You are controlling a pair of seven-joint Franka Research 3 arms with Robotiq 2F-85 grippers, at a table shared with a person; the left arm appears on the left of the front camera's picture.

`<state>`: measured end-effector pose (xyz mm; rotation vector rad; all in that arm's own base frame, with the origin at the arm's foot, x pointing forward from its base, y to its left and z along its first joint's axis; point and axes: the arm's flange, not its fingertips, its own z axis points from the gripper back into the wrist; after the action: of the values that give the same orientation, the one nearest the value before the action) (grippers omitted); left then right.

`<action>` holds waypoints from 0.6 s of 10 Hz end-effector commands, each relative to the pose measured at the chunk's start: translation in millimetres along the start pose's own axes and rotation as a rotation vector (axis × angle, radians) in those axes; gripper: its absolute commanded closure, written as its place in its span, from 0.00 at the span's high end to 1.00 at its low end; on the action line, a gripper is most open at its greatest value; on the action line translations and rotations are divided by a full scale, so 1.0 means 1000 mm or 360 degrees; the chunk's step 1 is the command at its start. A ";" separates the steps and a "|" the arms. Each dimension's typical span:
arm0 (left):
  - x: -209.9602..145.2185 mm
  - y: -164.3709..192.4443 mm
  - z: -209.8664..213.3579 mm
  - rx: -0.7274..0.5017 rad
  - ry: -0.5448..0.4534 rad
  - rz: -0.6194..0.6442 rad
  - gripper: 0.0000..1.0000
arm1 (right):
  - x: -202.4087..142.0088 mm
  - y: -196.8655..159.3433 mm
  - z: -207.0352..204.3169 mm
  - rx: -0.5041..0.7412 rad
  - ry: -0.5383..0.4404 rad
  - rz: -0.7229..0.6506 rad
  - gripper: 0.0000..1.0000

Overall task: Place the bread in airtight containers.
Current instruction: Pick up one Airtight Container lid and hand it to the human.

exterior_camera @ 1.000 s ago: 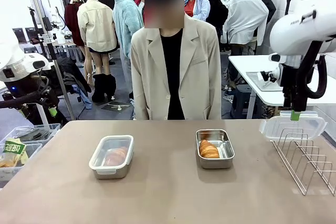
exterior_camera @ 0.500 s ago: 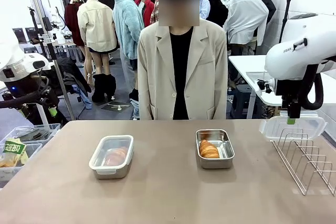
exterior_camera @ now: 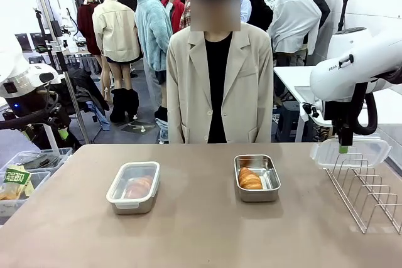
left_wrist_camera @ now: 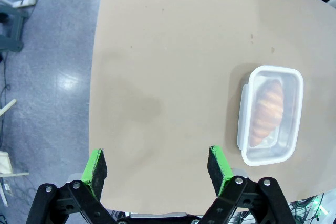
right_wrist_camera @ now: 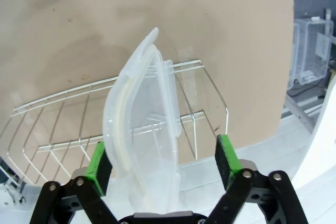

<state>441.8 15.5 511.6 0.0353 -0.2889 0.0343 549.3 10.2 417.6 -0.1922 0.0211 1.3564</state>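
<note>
Bread: one roll in the open steel container right of centre, another under the translucent lid of the left container. Left gripper jaws wide apart, holding nothing, above the table edge. Right gripper over the wire rack, spread around a spare lid; whether it pinches the lid I can't tell. Person stands at the far side.

Left gripper, jaws spread, hangs over bare table; lidded container apparently holds bread.
</note>
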 end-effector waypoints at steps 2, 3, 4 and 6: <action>0.001 0.000 0.001 0.0001 -0.0017 0.0000 1.00 | -0.004 -0.010 0.004 0.0023 -0.0011 0.0012 0.55; 0.001 0.000 0.001 0.0001 -0.0017 0.0000 1.00 | -0.004 -0.010 0.005 0.0032 -0.0018 0.0022 0.35; 0.001 0.000 0.001 0.0001 -0.0017 0.0000 1.00 | -0.004 -0.010 0.005 0.0033 -0.0021 0.0030 0.16; 0.001 0.000 0.001 0.0001 -0.0017 0.0000 1.00 | -0.004 -0.011 0.006 0.0037 -0.0017 0.0033 0.00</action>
<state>441.8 15.5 511.6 0.0353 -0.2889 0.0343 554.8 6.7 423.6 -0.1900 0.0263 1.3619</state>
